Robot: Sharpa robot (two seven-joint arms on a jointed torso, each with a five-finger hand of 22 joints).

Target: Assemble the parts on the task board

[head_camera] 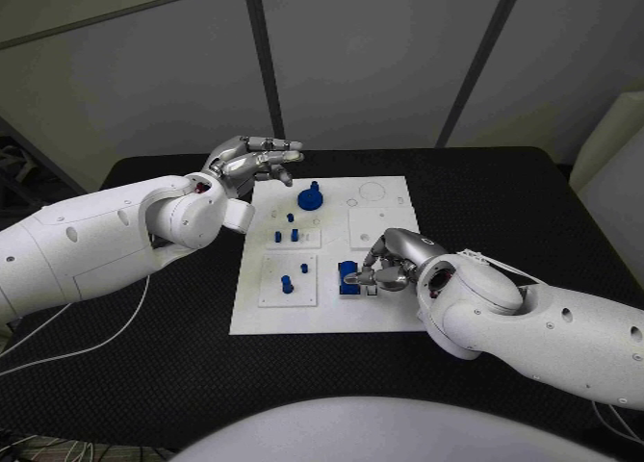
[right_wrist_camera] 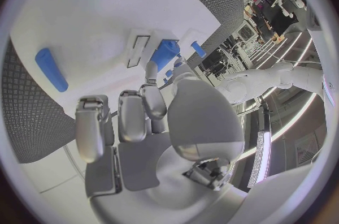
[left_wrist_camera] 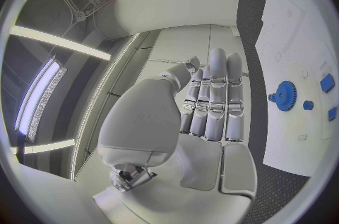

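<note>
The white task board (head_camera: 267, 313) lies in the middle of the black table. My right hand (head_camera: 387, 262) hovers over the board's near right part, and its thumb and a finger are closed above a blue block (head_camera: 350, 278) that sits on the board; the same blue block (right_wrist_camera: 165, 52) shows at the fingertips (right_wrist_camera: 150, 70) in the right wrist view. My left hand (head_camera: 252, 159) hovers above the board's far left corner and holds nothing, its fingers (left_wrist_camera: 217, 99) lying straight side by side. A blue gear (head_camera: 311, 197) stands on the far part of the board, right of that hand.
Small blue pegs (head_camera: 293, 234) stand in the board's left middle, and one more peg (head_camera: 286, 284) stands nearer its front. A blue cylinder (right_wrist_camera: 51, 69) stands apart from my right hand. The gear (left_wrist_camera: 285, 95) and small blue pieces (left_wrist_camera: 326, 82) lie nearer the front than my left hand.
</note>
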